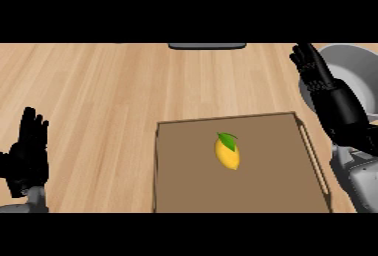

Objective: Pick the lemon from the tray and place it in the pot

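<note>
Lemon (pixel 227 151) lies mid-tray (pixel 177 190), untouched, so your pick is not begun. Right hand (pixel 317 75) is raised before the grey pot (pixel 358 62), fingers straight, empty. Left hand (pixel 28 150) rests open at the left edge.

The lemon (pixel 227 152), yellow with a green leaf at its far end, lies lengthwise near the middle of the brown tray (pixel 184 190). The grey pot (pixel 353 67) stands beyond the tray's far right corner.

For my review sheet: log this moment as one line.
lemon on tray, untouched | right hand open, raised before pot | left hand open, resting at left
</note>
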Tool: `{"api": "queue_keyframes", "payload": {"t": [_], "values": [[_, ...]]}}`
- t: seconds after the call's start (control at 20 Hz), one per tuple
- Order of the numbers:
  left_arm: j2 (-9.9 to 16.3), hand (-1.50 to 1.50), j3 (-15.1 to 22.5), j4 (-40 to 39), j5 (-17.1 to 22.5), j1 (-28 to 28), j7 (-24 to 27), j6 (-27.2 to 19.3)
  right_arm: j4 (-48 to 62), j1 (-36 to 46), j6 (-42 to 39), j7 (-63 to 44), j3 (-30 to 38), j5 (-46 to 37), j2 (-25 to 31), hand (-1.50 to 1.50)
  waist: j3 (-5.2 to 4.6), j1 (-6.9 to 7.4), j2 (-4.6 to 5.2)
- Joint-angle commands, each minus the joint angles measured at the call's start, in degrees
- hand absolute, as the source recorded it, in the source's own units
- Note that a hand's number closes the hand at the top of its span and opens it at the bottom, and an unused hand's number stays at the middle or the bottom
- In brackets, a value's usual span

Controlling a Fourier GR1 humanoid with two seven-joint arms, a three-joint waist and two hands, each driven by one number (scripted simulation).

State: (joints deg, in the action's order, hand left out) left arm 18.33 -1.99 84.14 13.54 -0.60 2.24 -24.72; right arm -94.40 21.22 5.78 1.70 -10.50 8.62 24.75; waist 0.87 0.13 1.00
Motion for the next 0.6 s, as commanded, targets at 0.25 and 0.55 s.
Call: {"api": "queue_keyframes", "payload": {"t": [0.25,0.55], "values": [[10.6,0.00,4.6,0.0,-7.3,1.8,-3.7,6.7,8.3,-13.0,5.7,-18.4,1.4,1.4,-0.6,1.50,-0.82,-2.39,-0.97],[10.3,0.00,6.2,1.6,-5.7,4.1,-5.8,10.3,-3.6,-22.7,25.2,-3.6,-5.2,-29.4,4.2,-1.50,-0.88,-2.23,-1.65]]}}
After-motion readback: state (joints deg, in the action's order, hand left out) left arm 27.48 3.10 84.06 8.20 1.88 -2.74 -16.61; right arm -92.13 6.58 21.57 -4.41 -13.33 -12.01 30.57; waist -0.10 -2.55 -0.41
